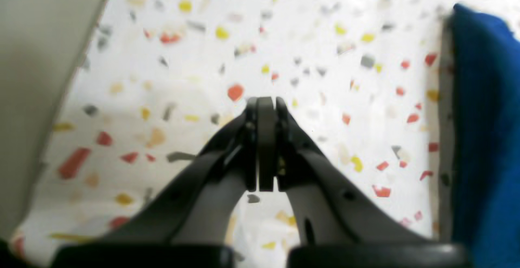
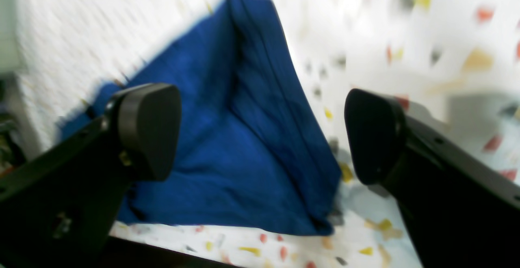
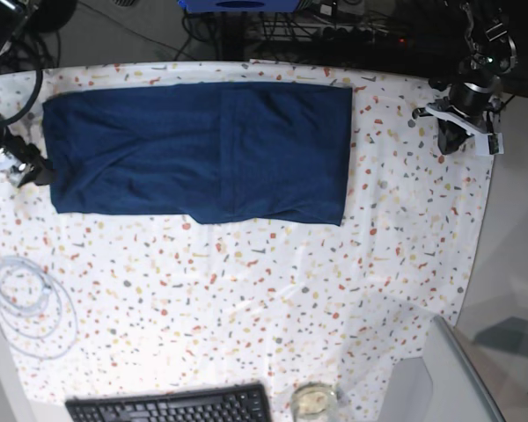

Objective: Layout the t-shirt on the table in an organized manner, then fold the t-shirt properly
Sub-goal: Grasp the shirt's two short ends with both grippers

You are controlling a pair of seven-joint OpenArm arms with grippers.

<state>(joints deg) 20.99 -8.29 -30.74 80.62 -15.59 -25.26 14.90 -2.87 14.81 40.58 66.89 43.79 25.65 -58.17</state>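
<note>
The dark navy-blue soft fabric t-shirt [image 3: 202,154] lies flat on the table [image 3: 273,290], a wide surface under a white cloth speckled with red, orange, yellow and grey flecks. In the base view it forms a long folded rectangle along the table's far edge, reaching from near one far corner to past the middle, with a vertical fold line across its middle and a small step in its near hem.

The left claw [image 1: 266,101] has its black fingers pressed together, with nothing between them. It hangs over bare speckled cloth near the table's far corner on the base view's right [image 3: 449,141], well apart from the shirt, whose blue edge shows at the side of the left wrist view [image 1: 487,130].

The right claw [image 2: 264,134] is spread wide, its two dark rounded pads [image 2: 148,130] apart, with a folded corner of the t-shirt [image 2: 227,150] below the gap. That view is blurred, so I cannot tell whether the pads touch the fabric. In the base view this claw [image 3: 28,171] sits at the shirt's end by the opposite table edge.

A coiled pale cable [image 3: 31,303], a black keyboard [image 3: 172,406] and a clear round glass [image 3: 312,403] lie toward the near edge.
</note>
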